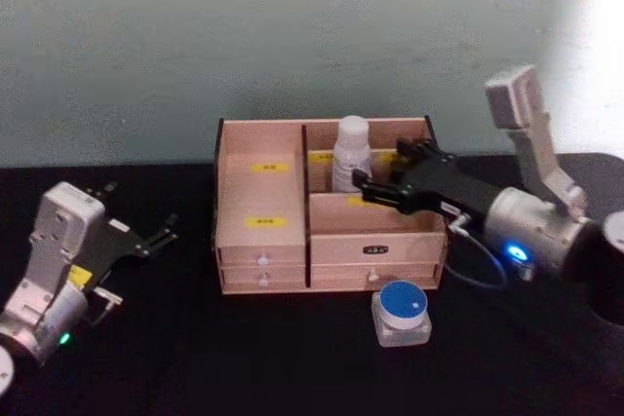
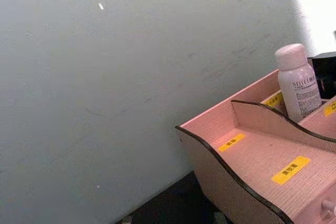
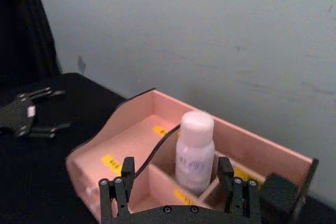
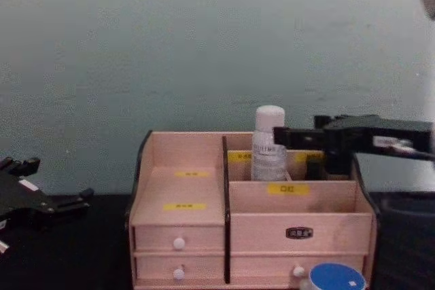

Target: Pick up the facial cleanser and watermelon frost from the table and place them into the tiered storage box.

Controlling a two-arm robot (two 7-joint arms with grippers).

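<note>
Two nearby items: tiered storage box (image 1: pixel 244 192) walls flank the bottle; blue-lidded jar (image 1: pixel 401 311) on the table (image 1: pixel 195 367), just before the box front, lower centre-right.
Right gripper (image 1: pixel 378 165): reaches level from the right edge over the rear right compartment, jaws wide, empty.
Left gripper (image 1: pixel 136 211): parked lower left, jaws spread.
Facial cleanser bottle (image 1: pixel 351 153): upright in that compartment, long axis vertical, cap up, just ahead of the right gripper's fingertips.

A wall of the box (image 4: pixel 292 198) hides the bottle (image 4: pixel 269 142) base. The jar (image 4: pixel 334 278) is cut off below. Print on the labels (image 1: pixel 265 222) is unreadable.
</note>
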